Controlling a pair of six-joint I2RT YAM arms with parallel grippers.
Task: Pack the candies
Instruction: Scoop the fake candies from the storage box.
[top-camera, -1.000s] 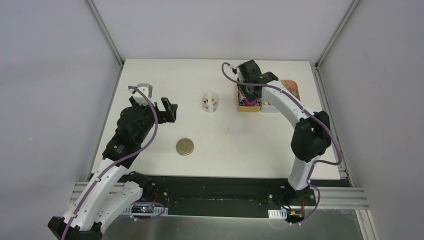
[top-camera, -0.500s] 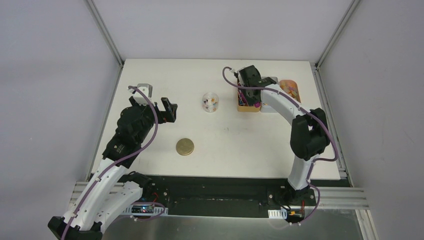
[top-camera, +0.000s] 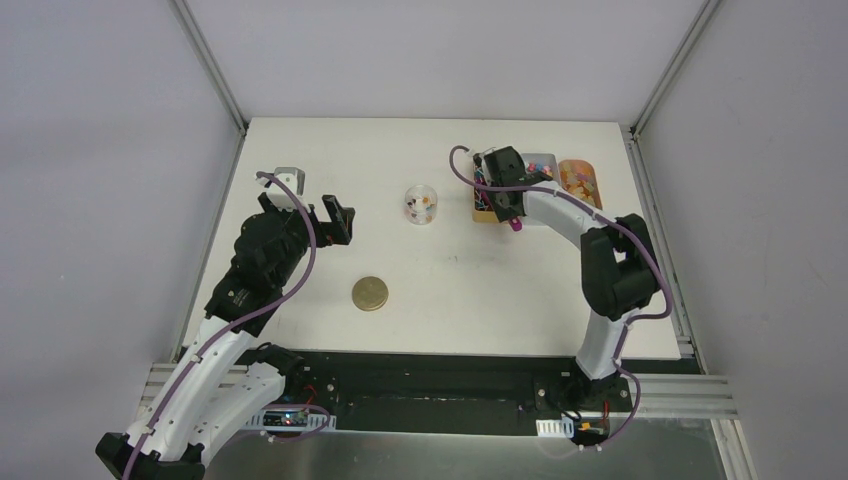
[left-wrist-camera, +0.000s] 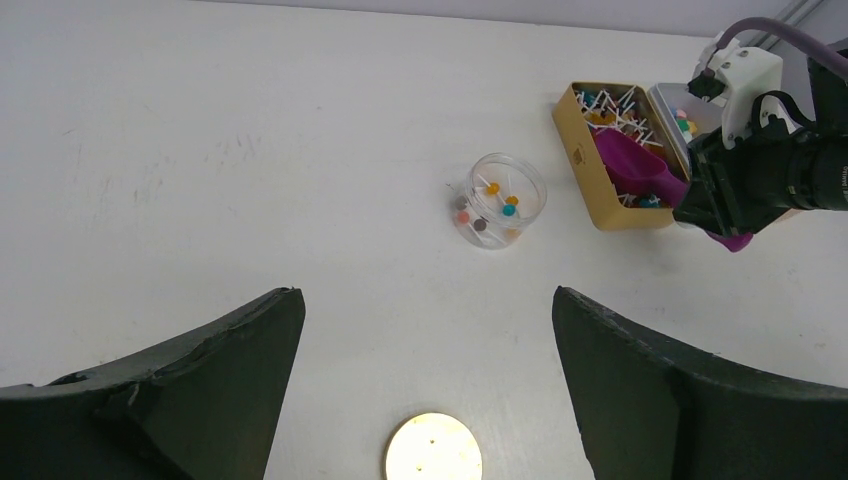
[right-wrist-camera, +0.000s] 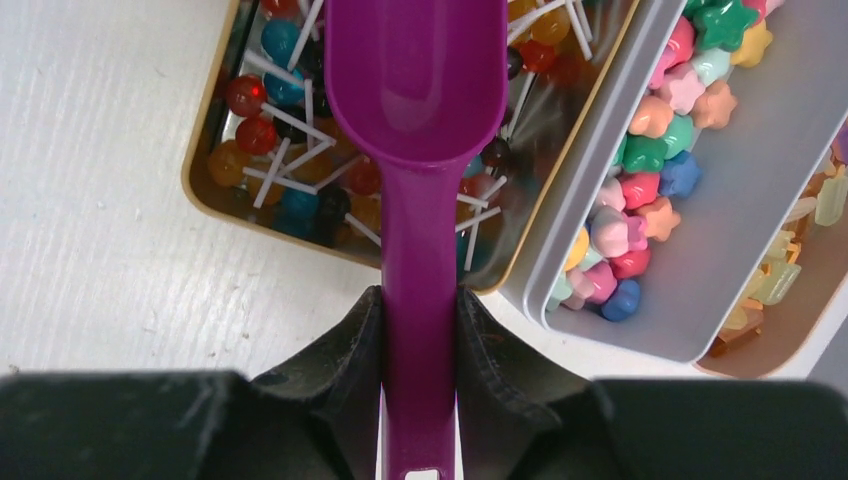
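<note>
My right gripper (right-wrist-camera: 420, 310) is shut on the handle of the magenta scoop (right-wrist-camera: 415, 90), whose empty bowl hangs over the gold tin (right-wrist-camera: 205, 185) of lollipop candies (right-wrist-camera: 248, 98). In the top view this gripper (top-camera: 503, 190) sits at the tin's near edge (top-camera: 482, 214). Pastel star candies (right-wrist-camera: 650, 150) fill the grey tray (right-wrist-camera: 700, 290) beside it. A clear round jar (top-camera: 422, 205) holding a few candies (left-wrist-camera: 495, 200) stands mid-table. My left gripper (top-camera: 335, 222) is open and empty, left of the jar; its fingers (left-wrist-camera: 200, 390) frame the view.
A round gold lid (top-camera: 370, 293) lies near the front middle, also in the left wrist view (left-wrist-camera: 433, 447). An amber tray of orange candies (top-camera: 580, 178) sits at the far right.
My right gripper has moved down toward the tin with the scoop. The left arm has not moved.
</note>
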